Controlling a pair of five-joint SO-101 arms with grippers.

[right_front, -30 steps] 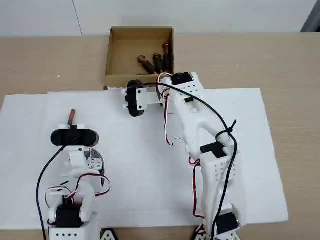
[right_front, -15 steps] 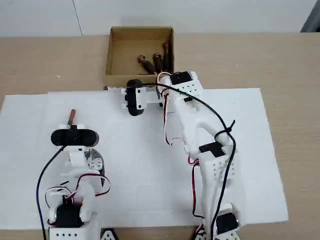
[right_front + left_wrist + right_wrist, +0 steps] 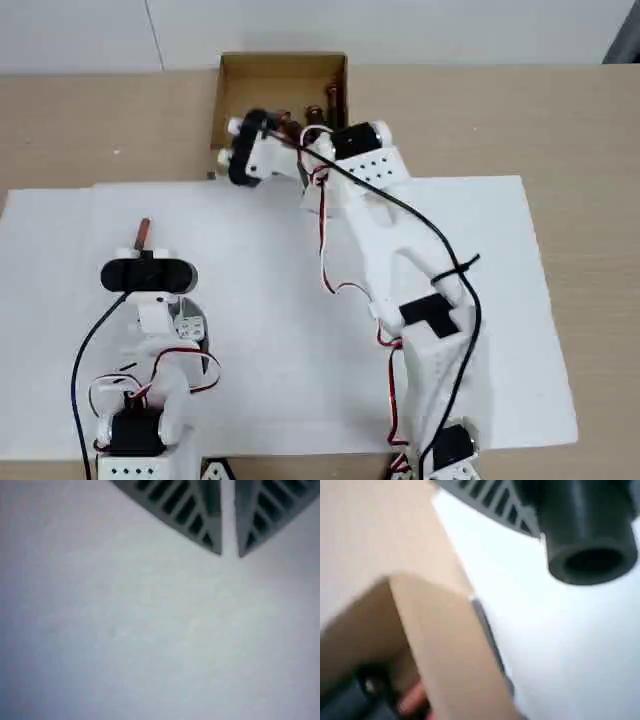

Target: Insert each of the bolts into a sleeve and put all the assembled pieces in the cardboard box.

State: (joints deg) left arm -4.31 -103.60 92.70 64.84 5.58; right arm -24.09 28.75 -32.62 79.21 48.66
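My right gripper [image 3: 233, 148] hangs over the front left wall of the cardboard box [image 3: 232, 85]. It is shut on a black hollow sleeve [image 3: 592, 555], whose open end shows in the right wrist view beside the box wall [image 3: 445, 645]. Several dark assembled pieces [image 3: 305, 122] with copper ends lie in the box's right half. A copper bolt [image 3: 145, 232] sits on the white paper just beyond my left arm [image 3: 150, 275]. My left gripper [image 3: 230, 555] is low over bare paper, its fingers [image 3: 200, 522] closed to a thin slit with nothing between them.
A large white paper sheet [image 3: 270, 340] covers the wooden table [image 3: 560, 110] under both arms. The box stands just past the sheet's far edge. The right arm [image 3: 400, 250] stretches diagonally across the sheet's right half.
The right gripper has risen from the paper in front of the box and swung left and forward over the box's front wall, carrying the sleeve. The left arm has kept still.
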